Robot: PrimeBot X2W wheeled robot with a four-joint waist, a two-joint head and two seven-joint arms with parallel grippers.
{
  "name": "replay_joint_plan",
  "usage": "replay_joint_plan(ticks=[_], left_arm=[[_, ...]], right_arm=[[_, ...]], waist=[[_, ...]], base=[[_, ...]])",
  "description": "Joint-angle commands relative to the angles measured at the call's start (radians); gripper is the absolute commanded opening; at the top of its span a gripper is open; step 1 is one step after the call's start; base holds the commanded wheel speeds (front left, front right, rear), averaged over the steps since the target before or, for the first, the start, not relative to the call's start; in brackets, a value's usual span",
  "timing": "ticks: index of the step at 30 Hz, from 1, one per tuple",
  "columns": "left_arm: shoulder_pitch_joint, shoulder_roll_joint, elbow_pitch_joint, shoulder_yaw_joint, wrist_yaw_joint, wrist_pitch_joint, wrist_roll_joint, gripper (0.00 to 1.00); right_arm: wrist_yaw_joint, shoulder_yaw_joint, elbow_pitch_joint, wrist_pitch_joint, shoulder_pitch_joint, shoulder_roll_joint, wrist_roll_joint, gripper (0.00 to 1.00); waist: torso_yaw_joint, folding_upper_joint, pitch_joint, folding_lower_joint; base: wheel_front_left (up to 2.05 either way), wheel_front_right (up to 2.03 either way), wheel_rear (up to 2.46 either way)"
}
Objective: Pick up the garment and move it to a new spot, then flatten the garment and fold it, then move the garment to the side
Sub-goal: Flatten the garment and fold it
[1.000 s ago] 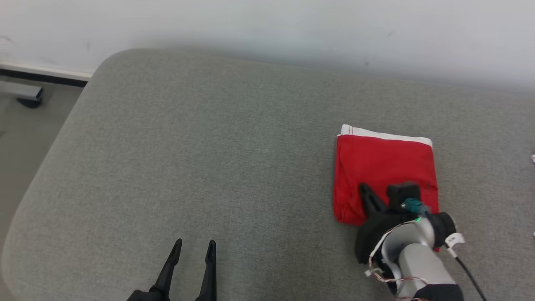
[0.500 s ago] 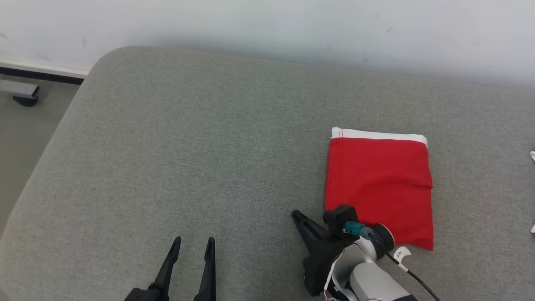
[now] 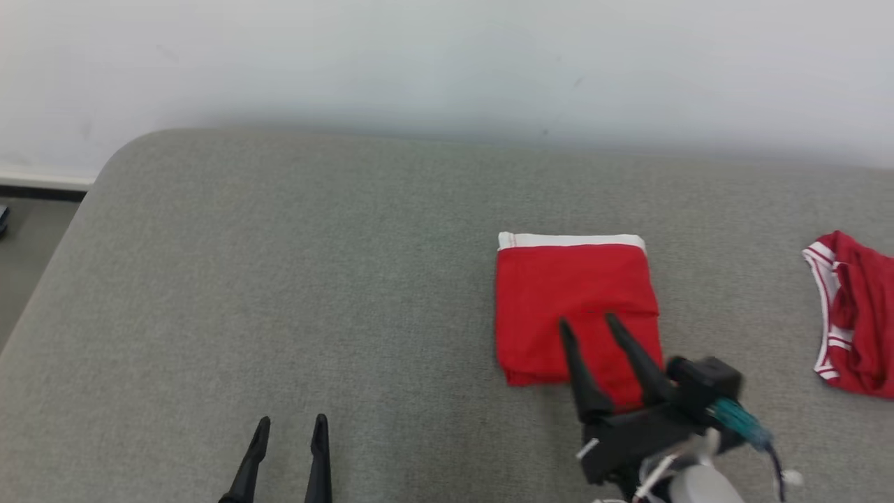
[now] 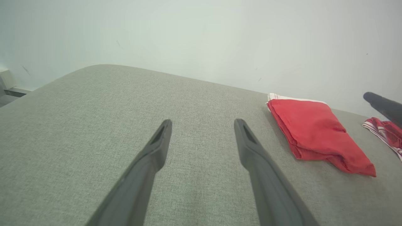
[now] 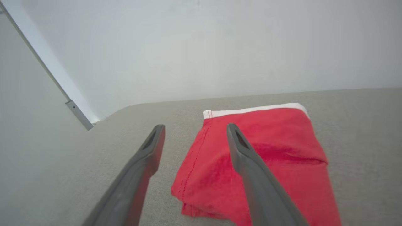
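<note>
The garment [image 3: 573,293] is red with a white waistband and lies folded in a neat rectangle on the grey cushion [image 3: 279,279], right of centre. It also shows in the left wrist view [image 4: 314,128] and the right wrist view [image 5: 267,147]. My right gripper [image 3: 587,321] is open, its fingers pointing over the garment's near edge with nothing between them [image 5: 195,127]. Low at the left, my left gripper [image 3: 292,420] stands open and empty above bare cushion [image 4: 203,122], well clear of the garment.
A second red garment with white stripes [image 3: 852,314] lies crumpled at the cushion's right edge, also visible in the left wrist view [image 4: 384,131]. A pale wall runs behind the cushion. The floor [image 3: 28,230] drops away past the rounded left corner.
My right gripper left the garment's near edge, swung out to the left, then came back open with fingers over it. The head camera shifted, bringing the striped garment into view. The left gripper kept still.
</note>
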Motion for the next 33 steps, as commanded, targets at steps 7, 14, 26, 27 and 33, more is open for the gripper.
replay_joint_plan(ticks=[7, 14, 26, 27, 33], left_arm=[[0.047, -0.001, -0.038, 0.052, -0.008, -0.003, 0.019, 1.00], [0.066, -0.001, -0.048, 0.099, -0.010, -0.003, 0.006, 1.00], [0.087, -0.001, 0.011, 0.192, -0.039, -0.003, 0.004, 1.00], [0.086, -0.001, 0.015, 0.197, -0.037, -0.003, 0.001, 1.00], [0.089, -0.001, 0.034, 0.208, -0.042, -0.003, 0.014, 1.00]], right_arm=[[-0.003, -0.165, -0.169, -0.037, 0.176, 0.004, -0.043, 1.00], [-0.003, -0.233, -0.203, -0.021, 0.248, 0.003, -0.070, 1.00], [-0.003, -0.200, -0.152, -0.036, 0.285, 0.004, -0.093, 1.00], [-0.003, -0.199, -0.149, -0.038, 0.289, 0.004, -0.094, 1.00], [-0.003, -0.197, -0.133, -0.037, 0.298, 0.003, -0.089, 1.00]], waist=[[-0.092, -0.0001, -0.056, 0.0001], [-0.138, -0.0001, -0.074, 0.0001], [-0.167, -0.0001, -0.113, 0.0001], [-0.167, -0.0001, -0.115, 0.0001], [-0.167, -0.0001, -0.127, 0.0001]], base=[[0.00, 0.00, 0.00], [0.00, 0.00, 0.00], [0.00, 0.00, 0.00], [0.00, 0.00, 0.00], [0.00, 0.00, 0.00]])
